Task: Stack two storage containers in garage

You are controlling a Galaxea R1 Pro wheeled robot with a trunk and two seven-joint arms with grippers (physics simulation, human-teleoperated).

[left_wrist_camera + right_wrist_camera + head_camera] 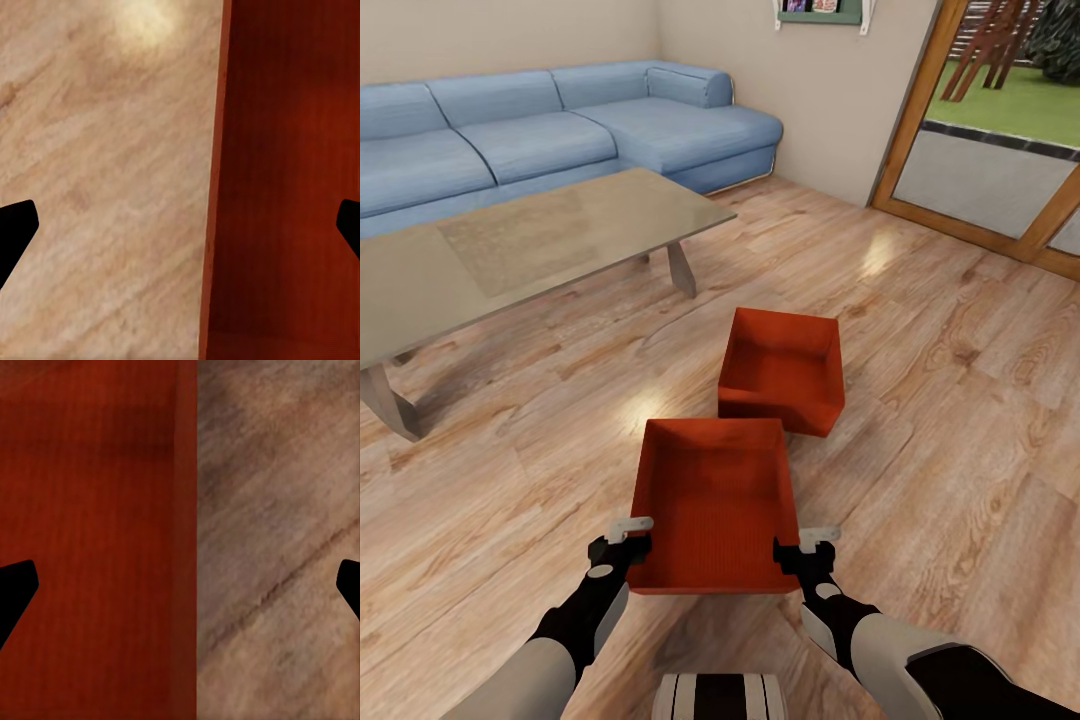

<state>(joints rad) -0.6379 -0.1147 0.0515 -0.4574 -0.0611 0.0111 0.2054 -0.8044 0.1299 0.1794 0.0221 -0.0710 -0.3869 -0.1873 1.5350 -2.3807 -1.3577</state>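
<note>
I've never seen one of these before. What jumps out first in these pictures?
Two red-orange storage bins on the glossy wood-plank floor: the near bin sits between the left gripper and right gripper, whose open fingers straddle its side walls, and the far bin lies just beyond. Behind them stand a glass-topped coffee table and a blue sectional sofa.

Both arms reach fwd, low, roughly parallel. Left gripper [628,548] is at the near-left corner of the near bin [715,500], fingers spread wide w/ the bin's left wall between them, one finger [15,229] outside, the other inside. Right gripper [803,553] mirrors it at the near-right corner, spread across the right wall.
</note>
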